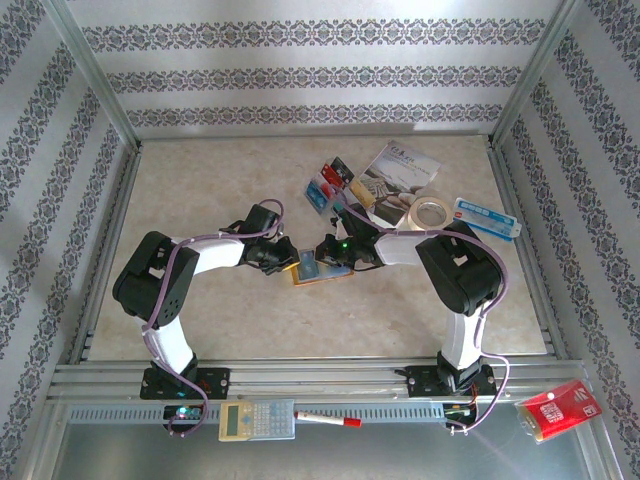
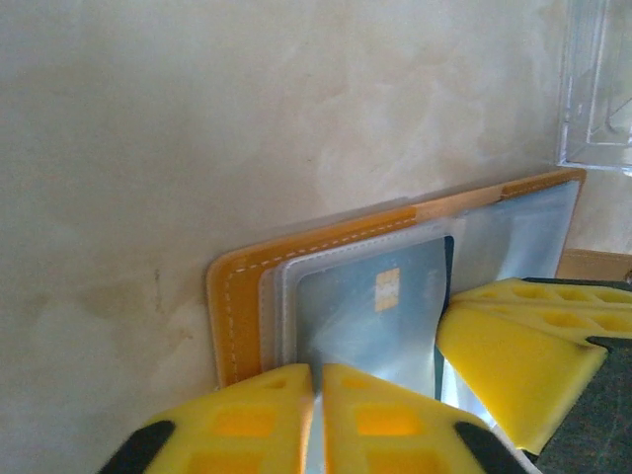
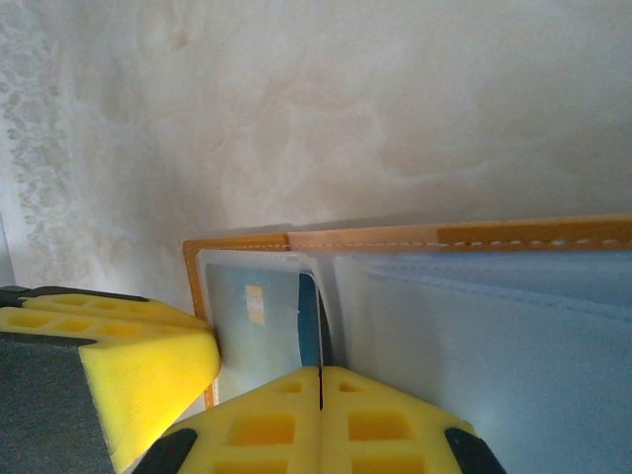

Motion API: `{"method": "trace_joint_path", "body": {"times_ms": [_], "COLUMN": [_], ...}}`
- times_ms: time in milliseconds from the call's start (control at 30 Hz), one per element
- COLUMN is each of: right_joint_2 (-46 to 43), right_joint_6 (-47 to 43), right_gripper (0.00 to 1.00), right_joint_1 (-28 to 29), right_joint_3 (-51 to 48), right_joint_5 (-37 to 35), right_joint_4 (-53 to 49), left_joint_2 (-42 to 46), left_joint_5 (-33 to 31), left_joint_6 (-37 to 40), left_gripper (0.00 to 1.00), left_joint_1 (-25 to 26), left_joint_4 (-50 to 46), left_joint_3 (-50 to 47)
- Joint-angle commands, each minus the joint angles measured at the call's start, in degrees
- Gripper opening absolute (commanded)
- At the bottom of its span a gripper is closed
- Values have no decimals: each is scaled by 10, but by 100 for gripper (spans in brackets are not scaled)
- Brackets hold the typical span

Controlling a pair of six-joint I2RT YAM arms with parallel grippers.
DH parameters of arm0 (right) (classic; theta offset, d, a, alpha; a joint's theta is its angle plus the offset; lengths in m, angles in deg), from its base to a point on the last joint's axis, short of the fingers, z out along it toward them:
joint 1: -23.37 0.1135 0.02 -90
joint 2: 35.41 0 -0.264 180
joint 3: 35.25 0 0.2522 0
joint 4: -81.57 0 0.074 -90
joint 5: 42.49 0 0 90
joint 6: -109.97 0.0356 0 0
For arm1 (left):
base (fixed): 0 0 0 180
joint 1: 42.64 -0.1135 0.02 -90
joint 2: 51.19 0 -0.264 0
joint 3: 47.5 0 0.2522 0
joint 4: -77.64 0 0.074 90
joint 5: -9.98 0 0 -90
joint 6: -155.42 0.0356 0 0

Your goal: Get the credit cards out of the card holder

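Observation:
The orange card holder [image 1: 318,275] lies open mid-table between both grippers. In the left wrist view its stitched orange edge [image 2: 237,296] frames clear sleeves. One sleeve holds a grey-blue credit card [image 2: 375,306] with a gold chip. My left gripper [image 2: 318,373] is slightly open at that sleeve's thin edge. My right gripper [image 3: 321,373] is shut at the holder's [image 3: 395,239] middle, where a sleeve edge and a blue card [image 3: 310,316] run into its jaws. Loose red and blue credit cards [image 1: 328,182] lie on the table behind the holder.
A printed brochure [image 1: 400,170], a tape roll [image 1: 431,212] and a white-and-blue box [image 1: 486,218] lie at the back right. A calculator [image 1: 255,420] and a marker [image 1: 326,420] rest on the front rail, with a red packet [image 1: 560,408] at the front right.

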Motion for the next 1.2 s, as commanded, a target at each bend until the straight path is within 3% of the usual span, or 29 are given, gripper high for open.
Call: {"method": "trace_joint_path", "body": {"times_ms": [0, 133, 533, 767, 1167], "right_joint_2": [-27, -40, -38, -30, -37], "right_joint_6": [-4, -9, -7, -1, -5], "right_gripper": [4, 3, 2, 3, 6], "right_joint_1": [-6, -14, -16, -16, -16], "right_joint_3": [-18, -30, -30, -27, -31], "right_joint_5": [-20, -40, -43, -31, -9], "right_joint_4": [16, 8, 2, 6, 17], "left_joint_2": [-12, -7, -1, -8, -65], "left_joint_5": [-33, -32, -7, 49, 6], "left_joint_6": [13, 16, 59, 33, 55], "left_gripper": [19, 23, 22, 17, 12], "left_joint_1": [2, 0, 0, 11, 12], "left_joint_4": [-57, -61, -101, -41, -96], "left_joint_3": [-7, -5, 66, 63, 75]}}
